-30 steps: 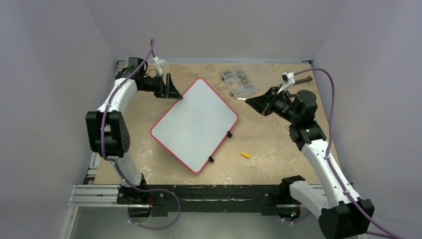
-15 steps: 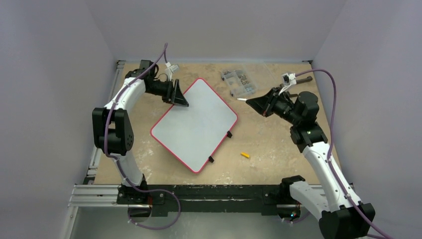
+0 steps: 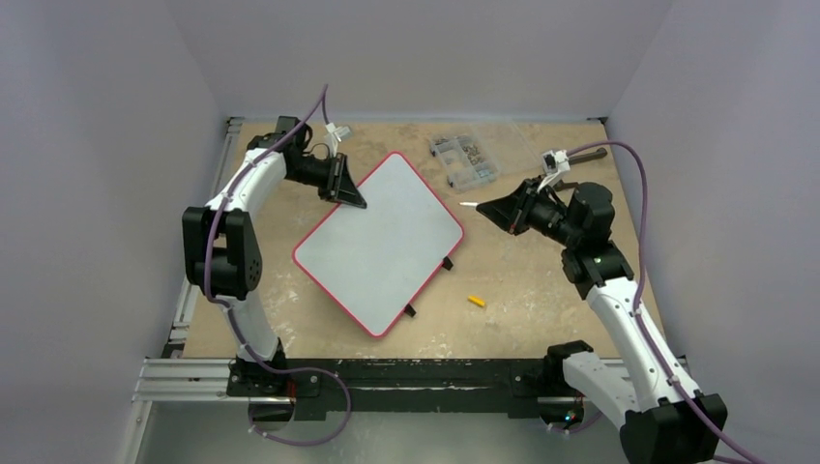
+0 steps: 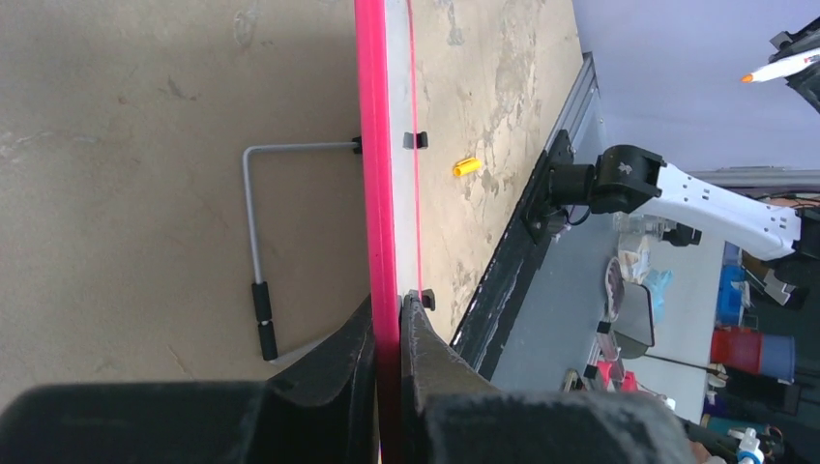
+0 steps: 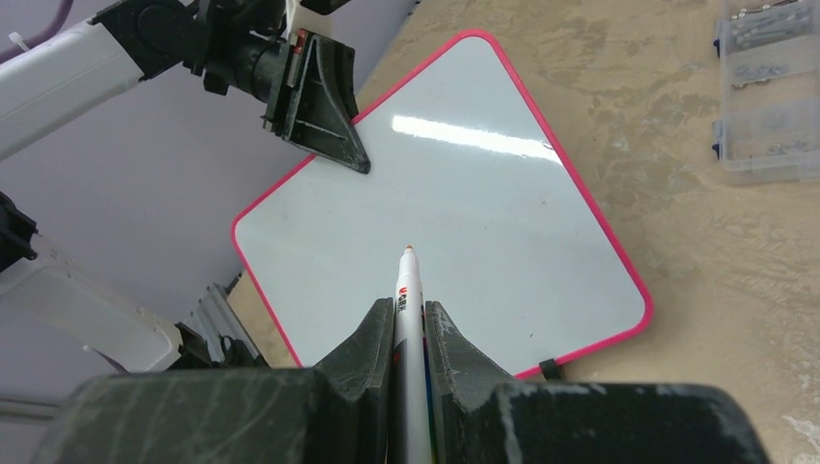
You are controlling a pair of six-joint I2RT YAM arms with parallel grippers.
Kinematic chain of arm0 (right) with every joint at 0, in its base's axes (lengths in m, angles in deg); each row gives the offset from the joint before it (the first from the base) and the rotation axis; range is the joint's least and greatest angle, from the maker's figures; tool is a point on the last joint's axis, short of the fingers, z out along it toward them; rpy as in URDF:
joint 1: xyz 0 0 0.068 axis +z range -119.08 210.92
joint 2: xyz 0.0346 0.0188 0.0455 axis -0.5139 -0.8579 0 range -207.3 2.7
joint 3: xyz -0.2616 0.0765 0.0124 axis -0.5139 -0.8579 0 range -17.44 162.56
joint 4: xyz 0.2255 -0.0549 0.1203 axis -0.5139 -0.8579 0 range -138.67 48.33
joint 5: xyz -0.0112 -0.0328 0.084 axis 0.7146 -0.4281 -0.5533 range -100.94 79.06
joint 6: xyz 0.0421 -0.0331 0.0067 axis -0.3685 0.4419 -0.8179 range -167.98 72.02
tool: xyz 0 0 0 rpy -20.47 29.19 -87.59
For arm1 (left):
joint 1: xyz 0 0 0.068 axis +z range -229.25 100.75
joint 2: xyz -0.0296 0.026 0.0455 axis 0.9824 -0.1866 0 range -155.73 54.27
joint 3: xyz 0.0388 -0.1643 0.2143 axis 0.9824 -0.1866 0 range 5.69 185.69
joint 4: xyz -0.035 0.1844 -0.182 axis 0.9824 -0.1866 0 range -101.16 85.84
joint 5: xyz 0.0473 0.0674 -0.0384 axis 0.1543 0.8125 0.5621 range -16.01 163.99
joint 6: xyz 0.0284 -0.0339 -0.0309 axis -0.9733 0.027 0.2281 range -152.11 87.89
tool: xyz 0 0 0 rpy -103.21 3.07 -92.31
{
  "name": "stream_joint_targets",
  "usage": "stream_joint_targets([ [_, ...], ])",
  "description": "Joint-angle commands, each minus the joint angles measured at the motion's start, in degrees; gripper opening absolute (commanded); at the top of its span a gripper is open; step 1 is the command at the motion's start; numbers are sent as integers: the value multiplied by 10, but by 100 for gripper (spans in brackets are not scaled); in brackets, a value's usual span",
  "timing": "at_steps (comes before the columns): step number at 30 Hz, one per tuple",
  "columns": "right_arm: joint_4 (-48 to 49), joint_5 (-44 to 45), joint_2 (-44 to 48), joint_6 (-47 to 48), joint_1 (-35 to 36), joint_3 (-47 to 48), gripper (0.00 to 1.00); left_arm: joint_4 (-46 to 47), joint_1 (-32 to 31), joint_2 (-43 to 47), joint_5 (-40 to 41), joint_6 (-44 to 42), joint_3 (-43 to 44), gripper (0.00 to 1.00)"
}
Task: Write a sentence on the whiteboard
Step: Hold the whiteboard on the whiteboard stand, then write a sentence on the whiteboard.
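The whiteboard [image 3: 377, 242] stands propped at a tilt on the table, white with a red rim [image 4: 372, 145]. Its face [image 5: 435, 213] is blank, and no sentence is in view. My left gripper [image 3: 356, 201] is shut on the board's far-left edge, with the red rim pinched between its fingertips [image 4: 387, 304]. My right gripper [image 3: 488, 208] hovers right of the board, above the table, and is shut on a white marker [image 5: 406, 280]. The marker's orange tip [image 3: 464, 204] points toward the board without touching it.
A clear parts box [image 3: 464, 159] stands behind the board's right corner. A small orange cap [image 3: 475, 301] lies on the table right of the board's near edge. Black tabs [image 3: 445, 261] stick out along that edge. A bent grey rod [image 4: 253, 222] shows beside the rim.
My left gripper has moved right onto the board's far-left edge and shut on the rim. The right gripper has barely moved and still holds the marker.
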Motion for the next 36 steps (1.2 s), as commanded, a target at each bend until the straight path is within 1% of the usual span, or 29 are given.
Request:
stream_joint_targets([
  [1,44,-35,2,9,2,-15,0,8,-19,10,10,-31,20,0],
  [8,95,-79,-19,16,18,-24,0,18,-28,21,31,-24,18,0],
  [12,101,-68,-40,39,60,-15,0,29,-41,31,83,-10,15,0],
  [15,113,-48,-53,48,92,-14,0,47,-45,42,107,8,8,0],
  [19,161,-49,-64,44,110,-28,0,54,-48,57,153,33,1,0],
  [22,208,-50,-66,44,119,-47,0,27,-63,62,188,29,10,0],
  [26,258,-55,-82,44,133,-58,0,26,-80,74,199,33,11,0],
  [32,305,-50,-107,58,174,-57,0,7,-93,64,239,35,21,0],
  [36,347,-60,-134,59,194,-56,0,22,-96,69,241,35,6,0],
])
